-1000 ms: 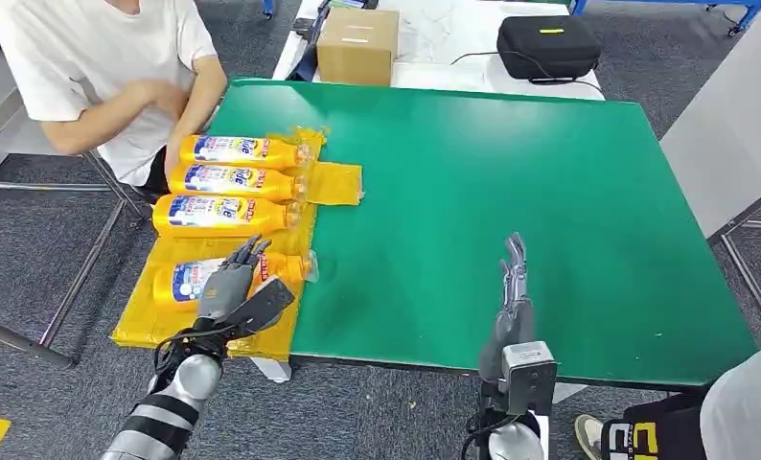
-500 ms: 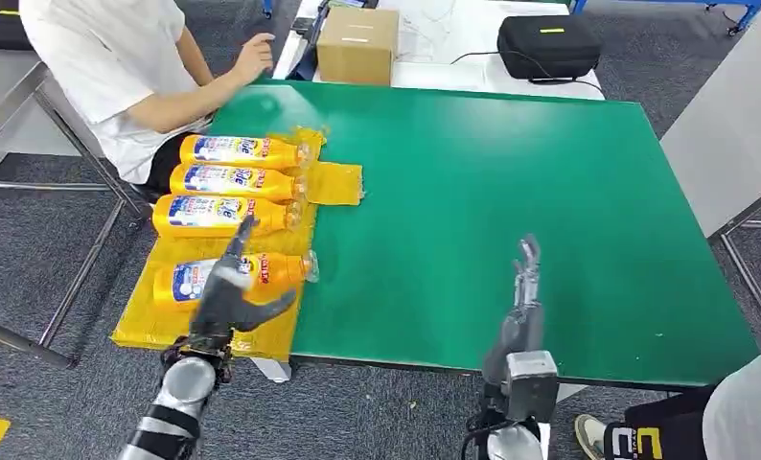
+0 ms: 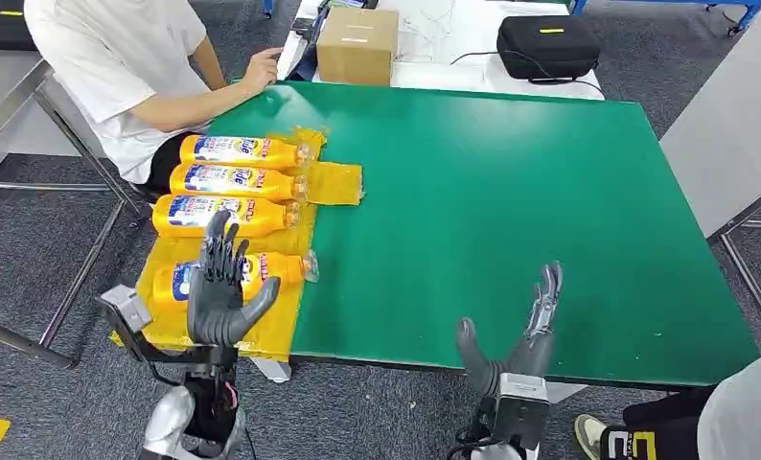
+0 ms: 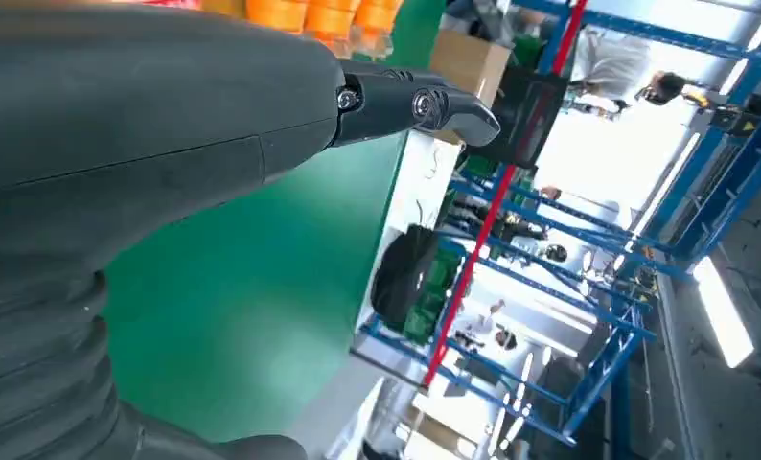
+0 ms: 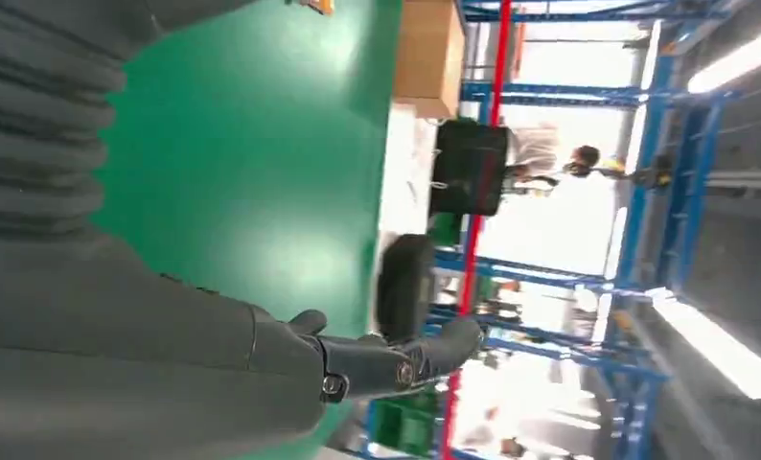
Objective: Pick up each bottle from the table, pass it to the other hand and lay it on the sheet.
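Several yellow bottles with blue labels lie side by side on the yellow sheet (image 3: pixel 331 182) at the left end of the green table (image 3: pixel 511 192); the nearest bottle (image 3: pixel 266 269) lies partly behind my left hand (image 3: pixel 219 290). That hand is raised in front of the sheet, fingers spread upward, holding nothing; its thumb (image 4: pixel 410 103) shows against the green top in the left wrist view. My right hand (image 3: pixel 525 335) stands upright at the table's near edge, fingers apart and empty. The bottles' caps (image 4: pixel 319 14) appear in the left wrist view.
A person in a white shirt (image 3: pixel 118 67) sits at the far left, one hand resting on the table's corner. A cardboard box (image 3: pixel 357 45) and a black case (image 3: pixel 547 46) stand on the white table behind. A grey surface (image 3: pixel 731 134) borders the right side.
My left hand has lifted off the nearest bottle and turned upright with its fingers spread. My right hand has shifted right and turned a little. The person's arm moved to the table corner.
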Motion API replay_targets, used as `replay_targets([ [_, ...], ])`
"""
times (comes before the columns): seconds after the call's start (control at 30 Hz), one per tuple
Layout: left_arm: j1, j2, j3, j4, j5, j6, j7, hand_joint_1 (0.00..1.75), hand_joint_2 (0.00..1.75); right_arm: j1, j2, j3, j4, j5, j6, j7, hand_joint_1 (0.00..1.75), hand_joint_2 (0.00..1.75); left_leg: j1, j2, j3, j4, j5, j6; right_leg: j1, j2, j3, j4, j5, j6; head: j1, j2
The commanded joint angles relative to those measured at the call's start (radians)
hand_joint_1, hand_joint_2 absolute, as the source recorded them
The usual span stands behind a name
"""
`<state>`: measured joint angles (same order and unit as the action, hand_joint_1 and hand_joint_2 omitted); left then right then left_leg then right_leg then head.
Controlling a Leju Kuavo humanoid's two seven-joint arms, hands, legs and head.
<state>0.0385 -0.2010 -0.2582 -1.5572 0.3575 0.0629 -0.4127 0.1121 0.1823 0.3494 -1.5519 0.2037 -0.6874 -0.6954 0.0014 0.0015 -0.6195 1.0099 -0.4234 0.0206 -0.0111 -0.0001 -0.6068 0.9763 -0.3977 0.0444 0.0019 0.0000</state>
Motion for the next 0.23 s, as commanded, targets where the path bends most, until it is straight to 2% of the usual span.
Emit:
replay_targets([
  [0.03, 0.038, 0.057, -0.086, 0.022, -0.053, 0.067, -0.043, 0.0, 1.75, 0.008, 0.065, -0.054, 0.084, 0.058, -0.011, 0.023, 0.0, 1.75, 0.0, 0.0, 0.006, -0.002, -0.002, -0.001, 0.0, 0.0, 0.006, -0.001, -0.002, -0.002, 0.0, 0.0],
  [0.07, 0.037, 0.057, -0.086, 0.026, -0.068, 0.081, -0.044, 0.0, 1.75, 0.007, 0.058, -0.04, 0.085, 0.039, -0.007, 0.038, 0.0, 1.75, 0.0, 0.0, 0.006, -0.002, -0.002, -0.001, 0.0, 0.0, 0.006, -0.001, -0.002, -0.002, 0.0, 0.0],
  [0.1, 0.034, 0.059, -0.09, 0.04, -0.116, 0.126, -0.061, 0.0, 1.75, 0.002, 0.012, 0.018, 0.08, -0.039, 0.096, 0.109, 0.0, 1.75, 0.0, 0.001, 0.005, -0.002, -0.001, -0.001, 0.0, 0.001, 0.004, -0.001, -0.001, -0.001, 0.0, 0.0],
  [0.23, 0.028, 0.062, -0.11, 0.082, -0.194, 0.175, -0.075, 0.0, 1.75, 0.008, -0.026, 0.034, 0.083, -0.035, 0.117, 0.118, 0.0, 1.75, 0.0, -0.001, 0.004, -0.002, 0.0, -0.001, 0.0, -0.001, 0.004, -0.002, -0.001, -0.001, 0.0, 0.0],
])
